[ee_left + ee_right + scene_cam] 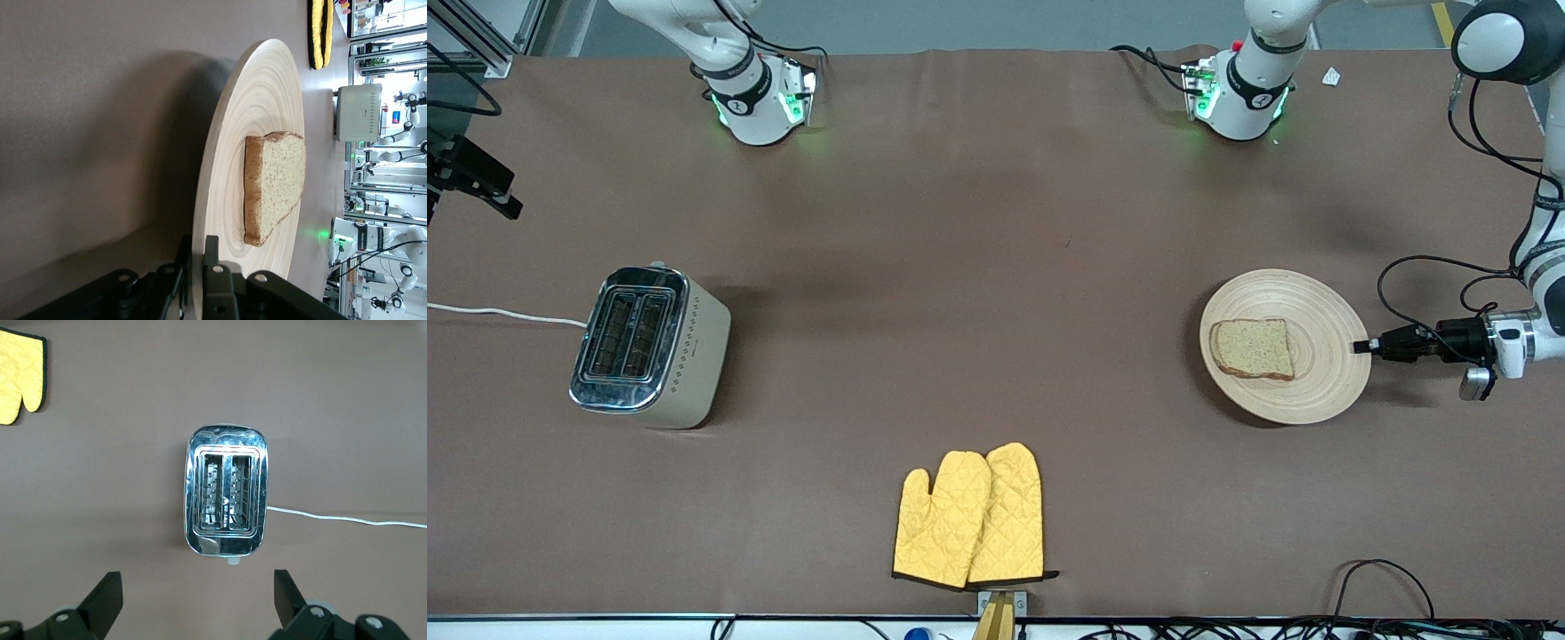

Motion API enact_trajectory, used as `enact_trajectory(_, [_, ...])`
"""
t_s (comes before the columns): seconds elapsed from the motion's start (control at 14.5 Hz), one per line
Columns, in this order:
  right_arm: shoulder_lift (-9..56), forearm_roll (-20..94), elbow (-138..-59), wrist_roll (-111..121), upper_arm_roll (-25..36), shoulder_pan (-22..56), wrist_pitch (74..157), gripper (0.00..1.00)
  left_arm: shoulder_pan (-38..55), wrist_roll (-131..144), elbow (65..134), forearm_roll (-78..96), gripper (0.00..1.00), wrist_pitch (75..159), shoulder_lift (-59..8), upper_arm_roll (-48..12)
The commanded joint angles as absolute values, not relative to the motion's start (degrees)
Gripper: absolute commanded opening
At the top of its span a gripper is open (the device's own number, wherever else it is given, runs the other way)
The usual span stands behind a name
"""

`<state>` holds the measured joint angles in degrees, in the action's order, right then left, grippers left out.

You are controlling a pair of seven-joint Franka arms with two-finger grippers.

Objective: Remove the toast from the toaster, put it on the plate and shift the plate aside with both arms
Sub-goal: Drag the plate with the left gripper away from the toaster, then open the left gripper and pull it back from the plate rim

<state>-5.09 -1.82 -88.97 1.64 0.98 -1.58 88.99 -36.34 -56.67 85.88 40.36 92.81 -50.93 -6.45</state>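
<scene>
Clamped on the plate's (1316, 302) rim, the left claw (1362, 347) grips the edge that faces the left arm's end of the desk (996, 267); the left wrist view shows its fingers (212, 267) pinching the wooden rim between them, one above and one below. On the plate lies the toast (1253, 348), flat and a little off centre, on the part away from the claw. That plate rests well toward the left arm's end of the desk, well apart from the toaster (649, 347), which stands at the right arm's end with both slots empty and its cord (498, 313) trailing off the edge. High above the toaster hangs the right claw (197, 600), fingers spread wide and holding nothing; it looks straight down into the bare slots. Two mitts (971, 517) lie nearer the front camera, between toaster and plate, untouched. Judging by this, the toast is out and plated, so two of the three steps are done. What remains is moving the plate aside, and that looks under way or nearly finished, since the plate already sits far to one end, gripped by one arm only.
</scene>
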Motion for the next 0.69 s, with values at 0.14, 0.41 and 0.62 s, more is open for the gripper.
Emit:
enact_trajectory(0.14, [-4.66, -1.76, -88.24, 1.49, 0.97, -1.41, 88.42, 1.00, -36.91, -56.07, 84.64, 40.08, 0.60, 91.76, -52.38, -7.03])
enact_trajectory(0.41, [-4.66, -1.76, -88.24, 1.49, 0.97, -1.41, 88.42, 1.00, -36.83, -49.87, 84.46, 39.82, 1.00, 90.88, -49.50, -7.55])
enact_trajectory(0.62, [-4.66, -1.85, -88.24, 1.49, 0.97, -1.41, 88.42, 1.00, -35.69, -34.16, 84.38, 35.52, 1.00, 85.88, -40.73, -9.39])
